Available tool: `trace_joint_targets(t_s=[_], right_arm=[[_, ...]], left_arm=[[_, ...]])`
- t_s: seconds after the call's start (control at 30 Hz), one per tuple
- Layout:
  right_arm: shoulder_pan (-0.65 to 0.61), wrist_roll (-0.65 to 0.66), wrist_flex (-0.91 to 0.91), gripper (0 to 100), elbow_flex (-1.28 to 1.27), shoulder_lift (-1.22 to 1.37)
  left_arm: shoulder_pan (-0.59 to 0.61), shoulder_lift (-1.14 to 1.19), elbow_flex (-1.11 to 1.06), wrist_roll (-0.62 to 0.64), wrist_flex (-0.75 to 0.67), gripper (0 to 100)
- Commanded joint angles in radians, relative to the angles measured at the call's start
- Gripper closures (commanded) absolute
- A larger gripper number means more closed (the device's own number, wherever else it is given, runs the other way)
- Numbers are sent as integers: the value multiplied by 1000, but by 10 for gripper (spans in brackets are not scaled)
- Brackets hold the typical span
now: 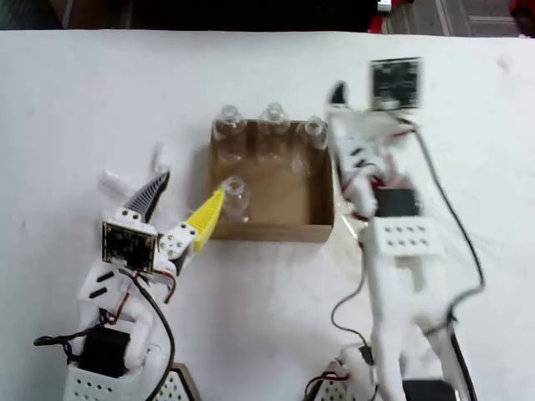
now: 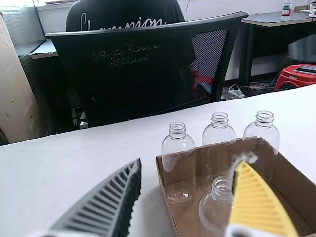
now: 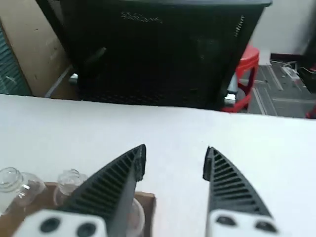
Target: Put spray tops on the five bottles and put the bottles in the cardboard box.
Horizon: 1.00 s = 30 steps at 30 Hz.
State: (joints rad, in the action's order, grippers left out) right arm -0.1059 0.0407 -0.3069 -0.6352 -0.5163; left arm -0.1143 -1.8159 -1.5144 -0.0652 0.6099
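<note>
A cardboard box (image 1: pixel 267 230) sits at the centre of the white table (image 1: pixel 84 92) in the high view, open side up; four clear plastic bottles stand upright inside it, all with open necks. Three of them line the box's upper wall: the left bottle (image 1: pixel 228 125), the middle bottle (image 1: pixel 273 121) and the right bottle (image 1: pixel 313 131); the fourth bottle (image 1: pixel 235 195) stands apart from them in the box's lower left corner.

The left gripper (image 1: pixel 192 184) is at the lower left of the high view, spread wide and holding nothing; its grey finger (image 1: pixel 150 194) is over the table outside the box; its yellow finger (image 1: pixel 206 215) crosses the box's left wall, with its tip just beside the fourth bottle, and that bottle is outside the gap between the two fingers.

The right gripper (image 3: pixel 175 150) is also parted and empty; its two dark fingers point over bare table past the box's upper right corner, near the right bottle.

Two small white pieces (image 1: pixel 163 156) lie on the table left of the box, near the grey finger; they are too blurred to tell what they are.

Behind the table stands a black mesh chair (image 2: pixel 148 64); pale cursive lettering runs across its backrest, too faint to make out.
</note>
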Motion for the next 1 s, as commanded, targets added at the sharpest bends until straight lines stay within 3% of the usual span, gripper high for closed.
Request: trace_joint_targets(t_s=[0.0, 0.23, 0.57, 0.7, 0.97], right_arm=[[154, 21, -394, 830, 98, -142], [260, 414, -757, 832, 66, -159], [285, 730, -917, 832, -155, -156], [337, 798, -901, 832, -233, -156], [358, 867, -684, 830, -436, -156]], left_arm=[[-1, -15, 11, -9, -23, 722], [-1, -15, 9, -9, -23, 722], [21, -15, 11, -9, -23, 722], [21, -15, 11, -9, -23, 722], [21, -15, 11, -9, -23, 722]])
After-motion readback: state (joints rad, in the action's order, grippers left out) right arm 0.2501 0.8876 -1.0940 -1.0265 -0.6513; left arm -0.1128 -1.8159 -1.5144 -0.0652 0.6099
